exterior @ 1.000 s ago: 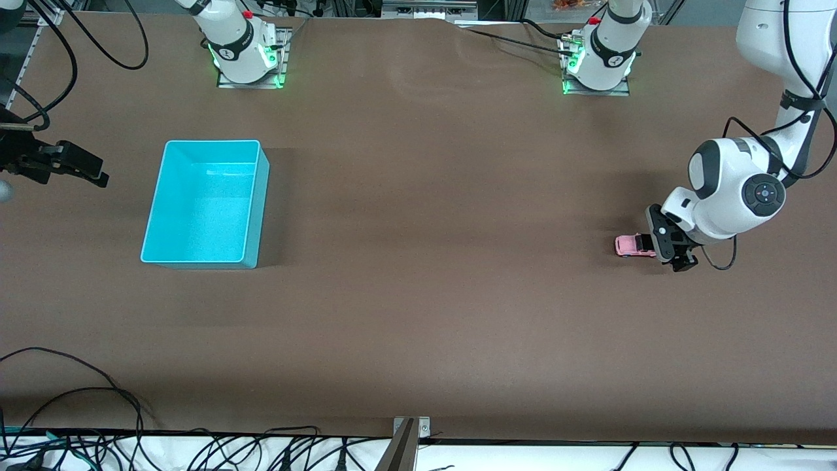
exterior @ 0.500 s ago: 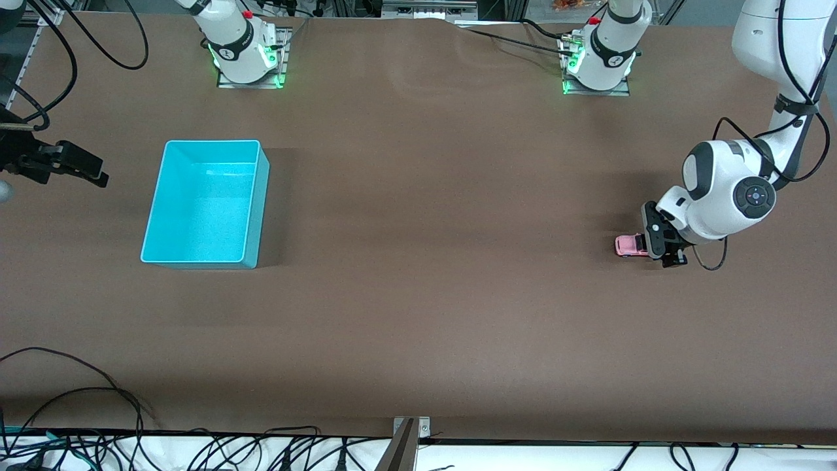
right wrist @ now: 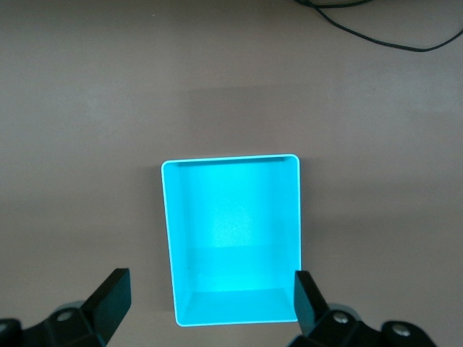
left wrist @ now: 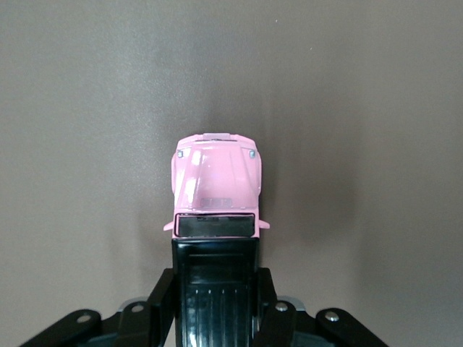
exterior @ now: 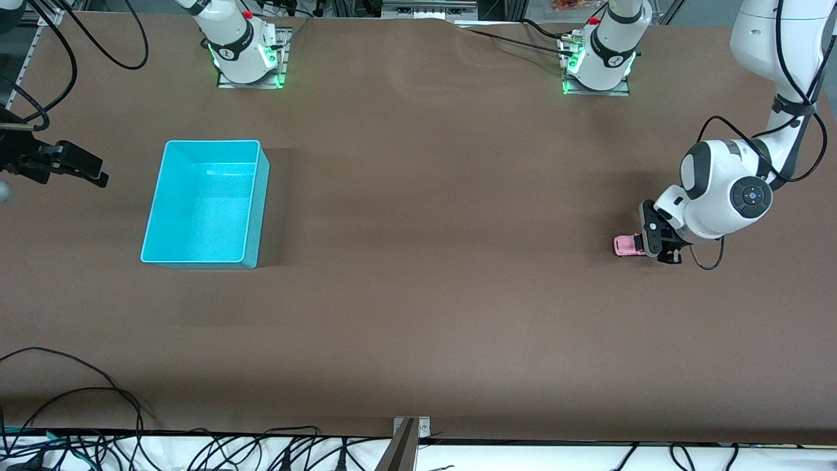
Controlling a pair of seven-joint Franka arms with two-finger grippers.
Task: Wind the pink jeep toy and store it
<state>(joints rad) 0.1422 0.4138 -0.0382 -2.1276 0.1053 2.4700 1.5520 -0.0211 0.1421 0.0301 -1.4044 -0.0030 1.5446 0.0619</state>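
The right gripper [exterior: 82, 171] waits with fingers spread at the right arm's end of the brown table [exterior: 418, 275], beside the rectangular cyan plastic bin [exterior: 204, 204]. Wide bare tabletop follows. Near the left arm's end, the left gripper [exterior: 654, 243] clamps the small pink jeep toy [exterior: 626, 245] by its black roof, wheels on the table.

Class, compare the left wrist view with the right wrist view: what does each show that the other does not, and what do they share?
Only the left wrist view shows the pink jeep toy, its black rear clamped by the left gripper. Only the right wrist view shows the empty cyan bin, a black cable and the right gripper with fingers spread wide above the bin. Both show the brown table.
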